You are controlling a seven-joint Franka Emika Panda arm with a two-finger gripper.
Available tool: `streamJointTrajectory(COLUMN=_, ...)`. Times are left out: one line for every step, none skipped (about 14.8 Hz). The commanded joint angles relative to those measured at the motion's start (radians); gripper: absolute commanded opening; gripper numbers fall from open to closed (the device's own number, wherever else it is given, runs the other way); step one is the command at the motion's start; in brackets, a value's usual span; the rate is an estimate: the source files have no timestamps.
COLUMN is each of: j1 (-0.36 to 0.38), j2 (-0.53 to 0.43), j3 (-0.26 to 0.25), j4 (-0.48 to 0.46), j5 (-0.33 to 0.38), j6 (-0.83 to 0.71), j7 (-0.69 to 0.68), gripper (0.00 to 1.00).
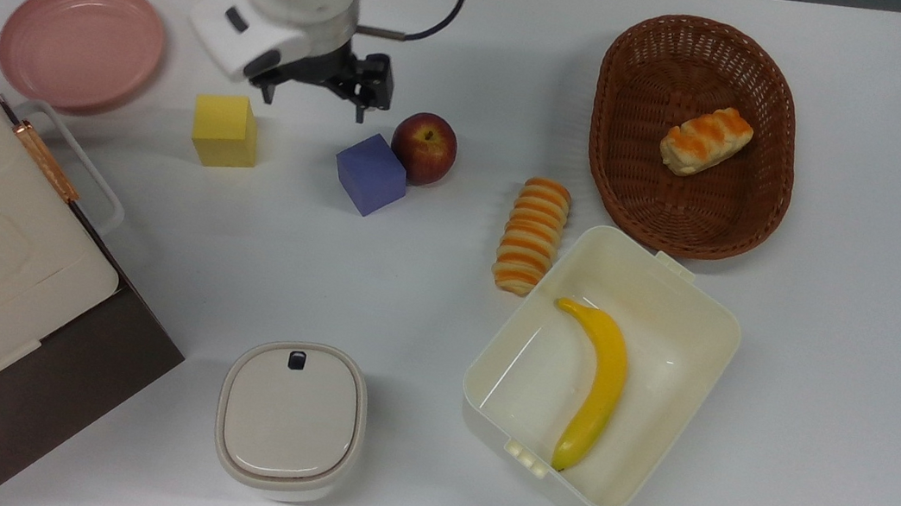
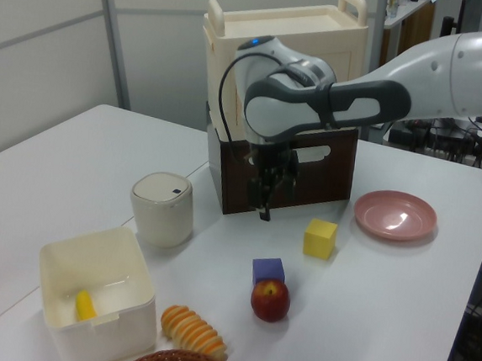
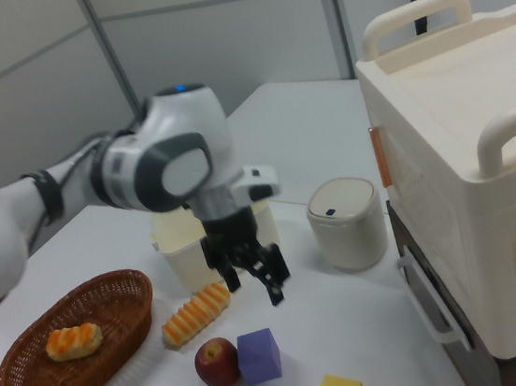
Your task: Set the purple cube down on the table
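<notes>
Bananas aside, the top view's near edge holds a lidded cream canister (image 1: 291,419) at 7 o'clock and an open cream tub (image 1: 690,319) with a banana (image 1: 594,385) at 5 o'clock. At centre, the purple cube (image 1: 371,174) sits flat on the white table (image 1: 839,339), touching the apple (image 1: 424,148) at its 2 o'clock, well apart from the yellow cube (image 1: 225,130) at 9 o'clock. Above it at 12 o'clock hangs the gripper (image 1: 313,95), fingers spread and empty.
</notes>
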Motion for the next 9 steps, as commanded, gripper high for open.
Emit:
streamJointTrajectory(j1=0.047, j2=-0.087, j3=-0.016, j4=0.017, j5=-0.006, j6=-0.02, j7=0.105, gripper=1.0)
streamJointTrajectory(j1=0.063, j2=-0.116, j3=-0.025, j4=0.018, j5=0.0, j6=-0.024, j7=0.105, gripper=1.0)
streamJointTrajectory(j1=0.068, j2=-0.138, j3=-0.028, j4=0.011, j5=0.003, j6=-0.026, j7=0.105, gripper=1.0)
streamJointTrajectory(j1=0.073, j2=-0.156, j3=-0.029, j4=0.006, j5=0.005, j6=-0.029, j7=0.104, gripper=1.0)
streamJointTrajectory(j1=0.082, j2=-0.175, j3=-0.029, j4=-0.005, j5=0.005, j6=-0.04, j7=0.107, gripper=1.0)
streamJointTrajectory(j1=0.093, j2=-0.189, j3=-0.032, j4=-0.008, j5=0.006, j6=-0.052, j7=0.105, gripper=1.0)
streamJointTrajectory(j1=0.108, j2=-0.205, j3=-0.045, j4=-0.009, j5=0.01, j6=-0.064, j7=0.105, gripper=1.0)
streamJointTrajectory(j1=0.129, j2=-0.216, j3=-0.069, j4=-0.009, j5=0.032, j6=-0.078, j7=0.102, gripper=1.0)
streamJointTrajectory(j1=0.164, j2=-0.23, j3=-0.1, j4=-0.009, j5=0.058, j6=-0.087, j7=0.093, gripper=1.0)
